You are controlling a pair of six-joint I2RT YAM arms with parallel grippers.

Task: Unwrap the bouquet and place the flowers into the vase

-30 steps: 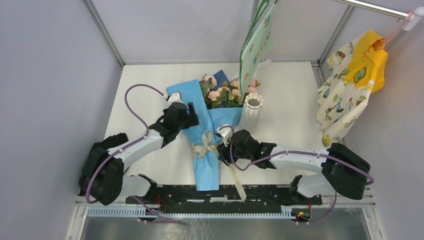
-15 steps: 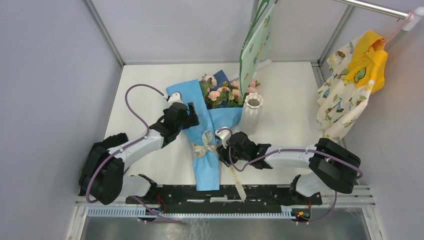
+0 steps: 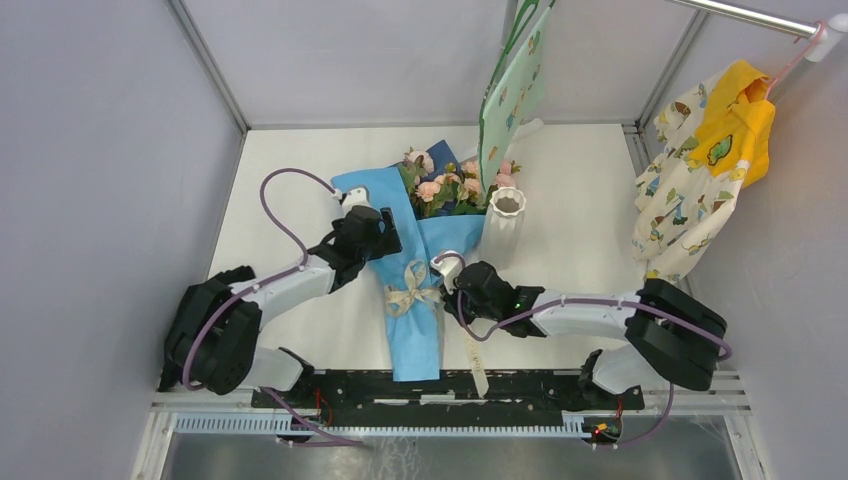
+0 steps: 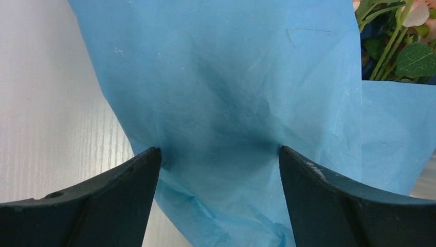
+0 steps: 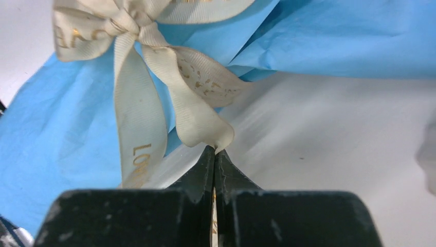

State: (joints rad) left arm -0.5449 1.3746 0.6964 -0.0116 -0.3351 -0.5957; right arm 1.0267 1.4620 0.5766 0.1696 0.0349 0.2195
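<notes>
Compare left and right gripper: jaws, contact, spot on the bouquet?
Jaws: the left gripper is wide open; the right gripper is shut.
Contact: the left gripper grips nothing, its fingers straddling the blue paper; the right gripper pinches a ribbon tail at its tips.
Spot: the left gripper is on the wide upper wrap, the right gripper beside the bow.
Shared: both are low at the bouquet.

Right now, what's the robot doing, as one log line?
left jaws: open, tips on blue paper | right jaws: shut on ribbon | flowers: wrapped | vase: upright
</notes>
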